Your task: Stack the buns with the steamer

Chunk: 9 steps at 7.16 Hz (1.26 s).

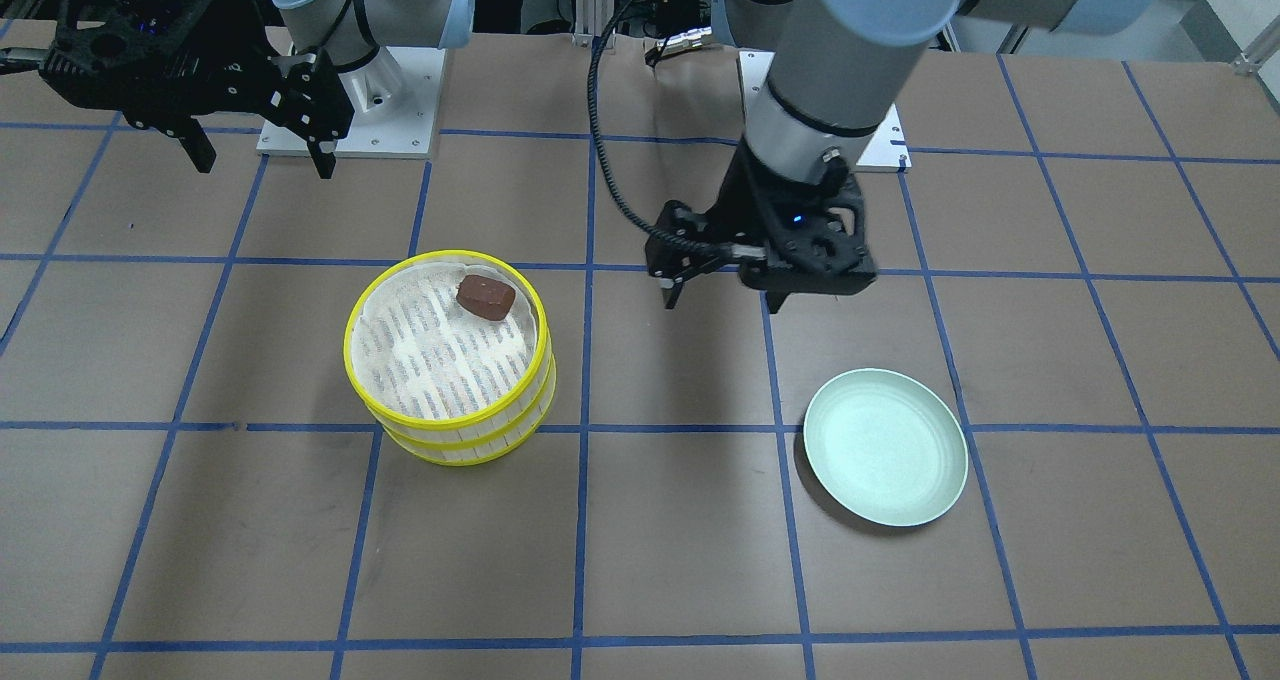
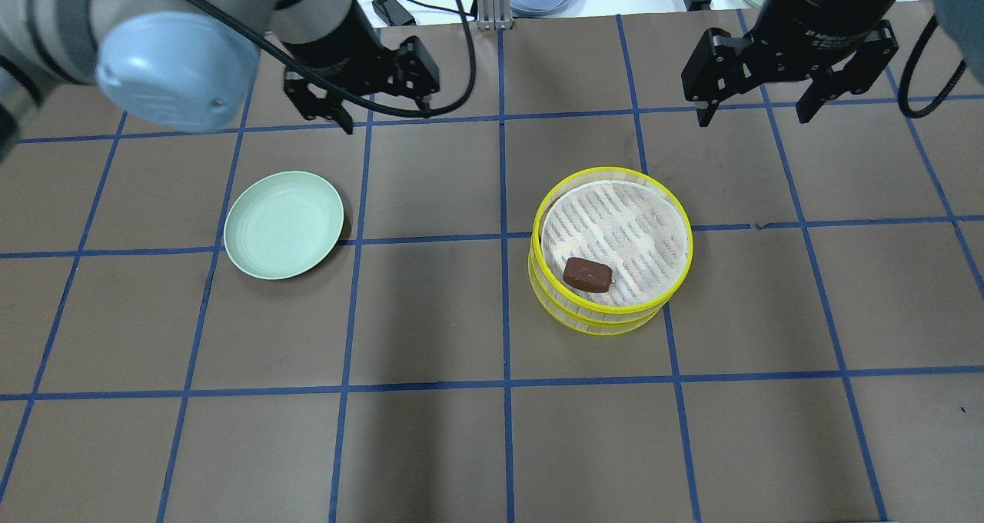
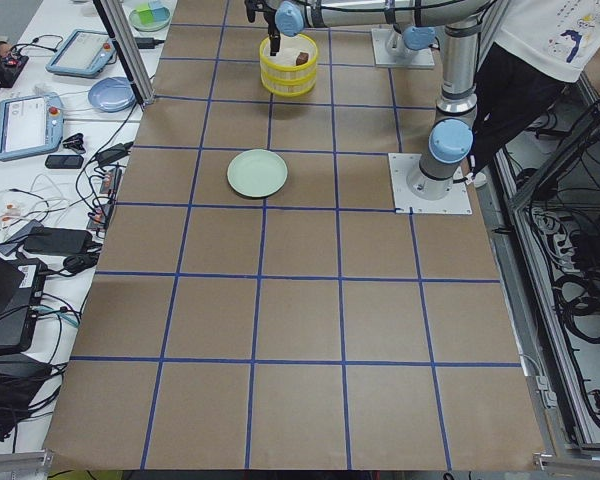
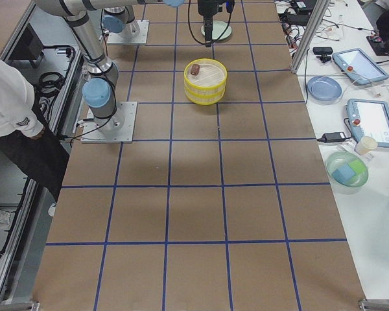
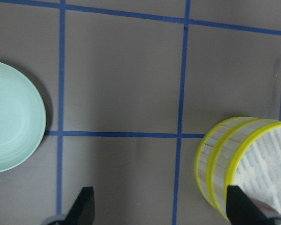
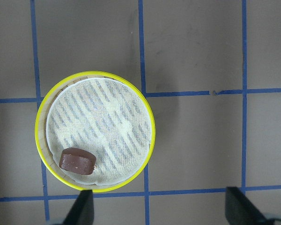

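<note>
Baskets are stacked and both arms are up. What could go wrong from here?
1. The brown bun lies right by the rim of the top basket, not centred; a knock to the stack might tip it out.
2. No white bun shows in any view. It may be in the lower basket, but that is hidden.
3. The left gripper, fingers open, hangs between stack and plate; a low sideways sweep could hit either.

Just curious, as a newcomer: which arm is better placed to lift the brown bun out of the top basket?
Probably the right. The right gripper hangs open with the steamer and brown bun in full view of its wrist camera; the left gripper hangs nearer the plate.
</note>
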Tool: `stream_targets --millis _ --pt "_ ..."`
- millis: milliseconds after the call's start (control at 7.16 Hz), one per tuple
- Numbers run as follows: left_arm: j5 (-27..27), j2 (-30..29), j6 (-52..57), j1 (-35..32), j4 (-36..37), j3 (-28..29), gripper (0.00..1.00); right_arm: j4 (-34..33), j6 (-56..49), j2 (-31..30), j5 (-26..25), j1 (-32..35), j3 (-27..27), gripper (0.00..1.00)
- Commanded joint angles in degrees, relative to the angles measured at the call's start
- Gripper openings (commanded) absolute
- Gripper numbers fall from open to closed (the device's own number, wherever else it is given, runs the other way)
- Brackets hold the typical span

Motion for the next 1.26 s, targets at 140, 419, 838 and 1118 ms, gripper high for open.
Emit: stream_targets --millis 140,419,838,1118 --pt "7.79 7.29 7.98 5.73 -12.0 2.36 1.0 -0.07 0.08 0.0 0.1 0.01 -0.08 1.0" --pt "7.53 8.89 7.99 5.21 -12.19 1.49 1.0 -0.07 0.08 0.0 0.1 0.09 0.0 1.0" --pt "6.83 7.4 8.08 5.39 -11.85 1.3 1.0 -0.07 0.17 0.0 0.1 0.09 0.0 1.0" --pt "6.83 7.22 7.99 5.21 -11.84 1.3 1.0 0.01 0.17 0.0 0.1 0.09 0.0 1.0"
